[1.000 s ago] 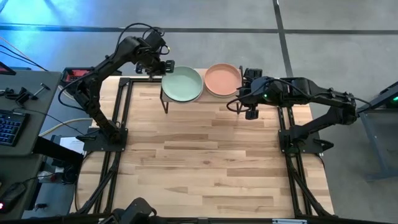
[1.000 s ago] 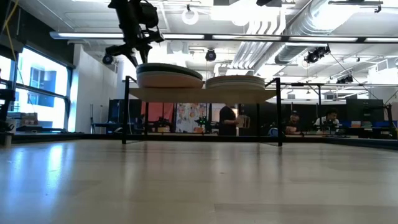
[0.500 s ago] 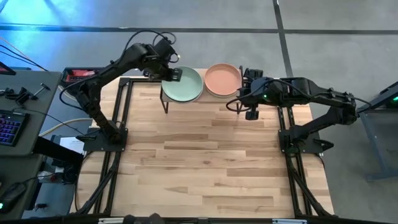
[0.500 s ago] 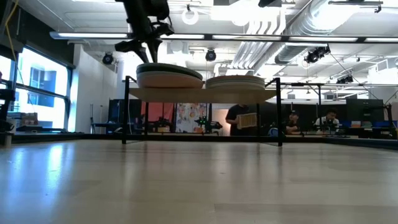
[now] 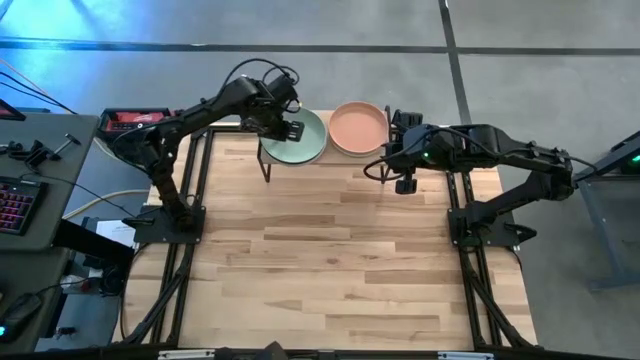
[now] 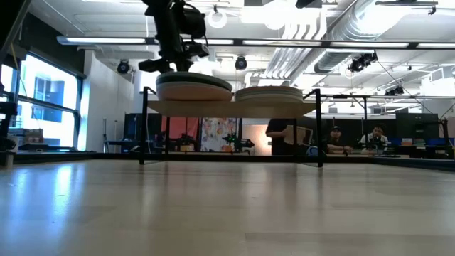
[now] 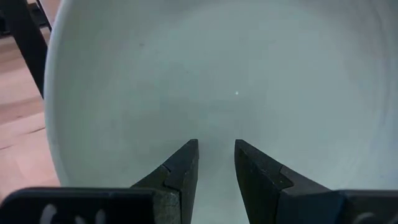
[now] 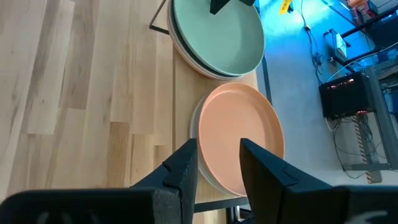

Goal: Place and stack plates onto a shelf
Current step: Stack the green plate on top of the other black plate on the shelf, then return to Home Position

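Two stacks of plates rest on the shelf (image 5: 328, 155) at the table's far edge. The left stack (image 6: 193, 87) has a pale green plate (image 5: 305, 140) on top. The right stack (image 6: 269, 94) is topped by a peach plate (image 5: 358, 128). My left gripper (image 5: 290, 127) points down over the green plate's inner face (image 7: 236, 74), close above it, open with nothing between its fingers. My right gripper (image 5: 380, 163) hangs open in the air beside the shelf's right near corner, slanting down toward the peach plate (image 8: 236, 118).
The wooden tabletop (image 5: 330, 260) stretches bare in front of the shelf, between the black arm frames (image 5: 190, 200) on either side. A side desk with a keyboard (image 5: 12, 205) stands off the table's left. People sit and stand in the room behind (image 6: 284, 135).
My left gripper has swung from beyond the shelf's far left corner toward the table's right and near side, coming over the green plate and sinking closer to it. Its fingers keep the same gap. The plates have not moved.
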`<action>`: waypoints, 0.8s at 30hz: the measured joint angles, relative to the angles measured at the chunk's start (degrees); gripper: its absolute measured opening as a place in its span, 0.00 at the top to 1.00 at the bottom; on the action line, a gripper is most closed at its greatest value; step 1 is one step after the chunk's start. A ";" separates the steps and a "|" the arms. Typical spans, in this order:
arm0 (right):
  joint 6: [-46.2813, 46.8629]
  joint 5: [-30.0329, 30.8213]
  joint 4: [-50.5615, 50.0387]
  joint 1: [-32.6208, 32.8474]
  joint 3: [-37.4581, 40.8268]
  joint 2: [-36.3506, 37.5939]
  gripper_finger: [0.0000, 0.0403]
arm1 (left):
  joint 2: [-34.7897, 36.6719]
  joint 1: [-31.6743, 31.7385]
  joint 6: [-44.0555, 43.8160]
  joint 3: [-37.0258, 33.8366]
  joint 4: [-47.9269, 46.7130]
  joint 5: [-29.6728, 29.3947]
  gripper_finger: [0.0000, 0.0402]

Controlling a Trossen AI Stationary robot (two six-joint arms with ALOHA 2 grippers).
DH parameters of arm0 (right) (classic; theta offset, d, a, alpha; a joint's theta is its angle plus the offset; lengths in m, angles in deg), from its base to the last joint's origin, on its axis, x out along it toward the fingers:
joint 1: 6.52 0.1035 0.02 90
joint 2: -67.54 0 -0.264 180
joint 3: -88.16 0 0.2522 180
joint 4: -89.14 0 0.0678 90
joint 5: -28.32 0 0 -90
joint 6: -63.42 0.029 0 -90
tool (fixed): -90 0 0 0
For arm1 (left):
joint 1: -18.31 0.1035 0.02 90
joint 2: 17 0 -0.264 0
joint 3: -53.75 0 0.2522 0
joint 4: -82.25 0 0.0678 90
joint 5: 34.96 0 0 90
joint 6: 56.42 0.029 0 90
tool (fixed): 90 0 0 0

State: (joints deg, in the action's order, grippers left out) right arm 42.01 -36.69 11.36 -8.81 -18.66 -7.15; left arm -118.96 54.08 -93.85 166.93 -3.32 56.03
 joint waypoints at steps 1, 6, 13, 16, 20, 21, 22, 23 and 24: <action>0.07 -0.02 -0.05 0.00 0.02 0.00 0.75 | -0.11 0.00 -0.02 0.04 0.02 -0.04 0.76; 0.59 -0.04 -0.03 0.00 0.02 0.00 0.75 | -0.31 0.00 -0.52 0.07 1.05 0.10 0.76; 0.59 -0.07 -0.03 0.01 0.00 0.00 0.75 | -0.57 0.65 -0.90 0.07 1.56 3.74 0.77; 0.59 -0.10 -0.03 0.02 0.02 0.00 0.75 | -0.41 0.63 -0.86 0.25 1.60 3.09 0.77; 0.59 -0.17 -0.01 0.01 0.01 0.00 0.75 | -0.42 0.63 -0.56 2.80 2.11 3.36 0.78; 0.61 -0.22 -0.01 0.02 0.02 0.00 0.75 | -0.36 0.63 -0.30 3.70 2.21 3.39 0.78; 0.78 -0.22 -0.01 0.02 0.02 0.00 0.75 | -0.35 0.63 0.03 4.54 2.30 3.39 0.78; 1.06 -0.28 -0.01 0.00 0.02 0.00 0.75 | -0.35 0.63 0.10 5.26 2.27 3.39 0.78; 1.46 -0.47 -0.01 0.01 0.01 0.00 0.75 | -0.35 0.63 0.16 6.01 2.13 3.39 0.78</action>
State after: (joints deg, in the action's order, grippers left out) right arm 43.48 -37.16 11.35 -8.79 -18.65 -7.15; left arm -119.31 54.71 -93.69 172.94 -1.19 59.42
